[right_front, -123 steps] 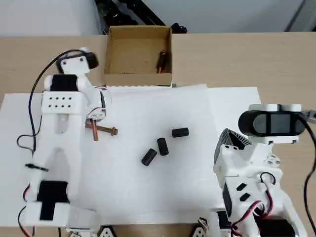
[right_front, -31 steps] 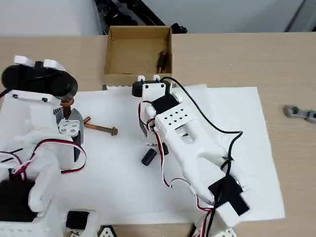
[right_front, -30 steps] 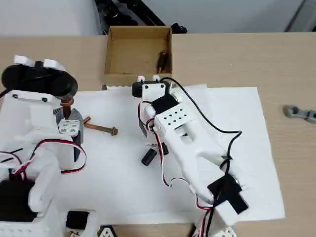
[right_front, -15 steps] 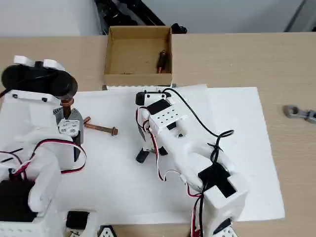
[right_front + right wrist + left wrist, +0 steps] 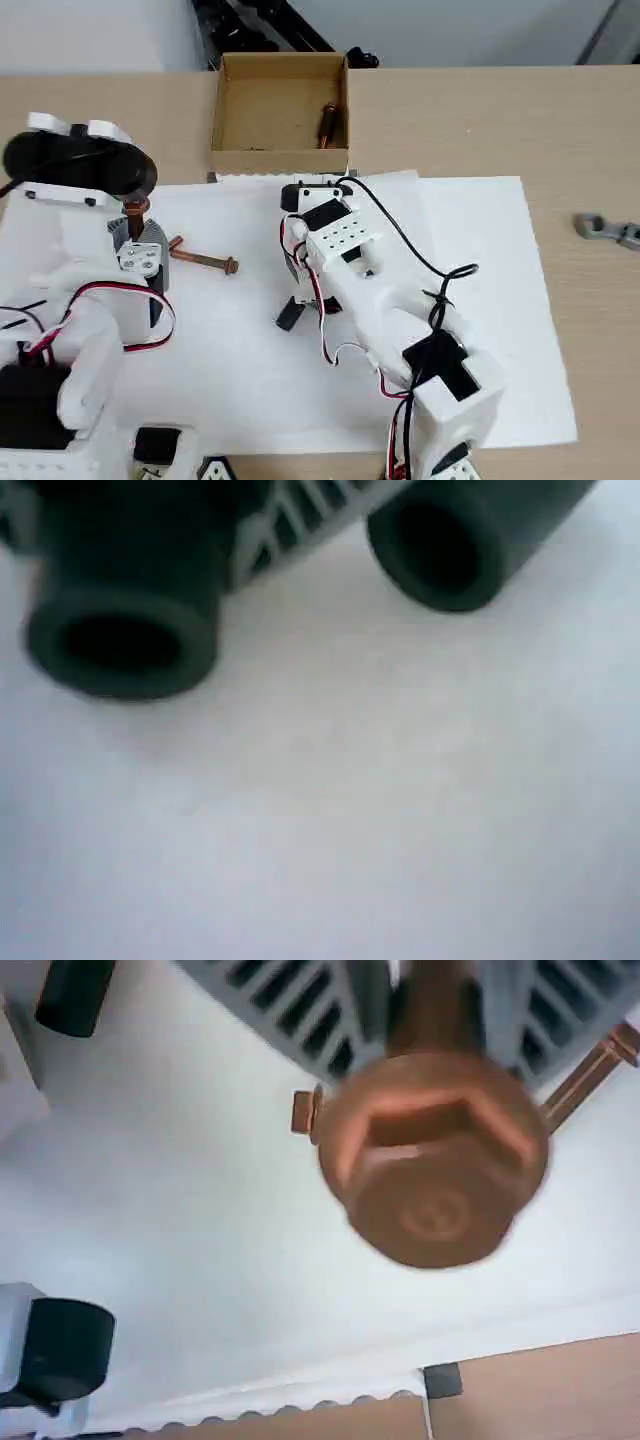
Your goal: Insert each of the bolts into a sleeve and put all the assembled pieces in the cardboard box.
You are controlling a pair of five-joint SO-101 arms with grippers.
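Versus four seconds ago, the arms are swapping roles: left gripper (image 5: 140, 238) is now holding a coppery hex-head bolt (image 5: 432, 1155) upright above the paper (image 5: 480, 300), ribbed grey fingers (image 5: 290, 1005) clamped on it; right gripper (image 5: 297, 300) is stretching over mid-paper, seemingly clamped on a matte black tubular sleeve (image 5: 120, 620).

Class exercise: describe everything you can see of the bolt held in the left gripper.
The bolt looks like copper-coloured metal, with a hexagonal head on a round flange facing the wrist camera. Its shank runs between the grey ribbed fingers of the left gripper, which is shut on it. It carries no sleeve and is held over the left side of the white paper.
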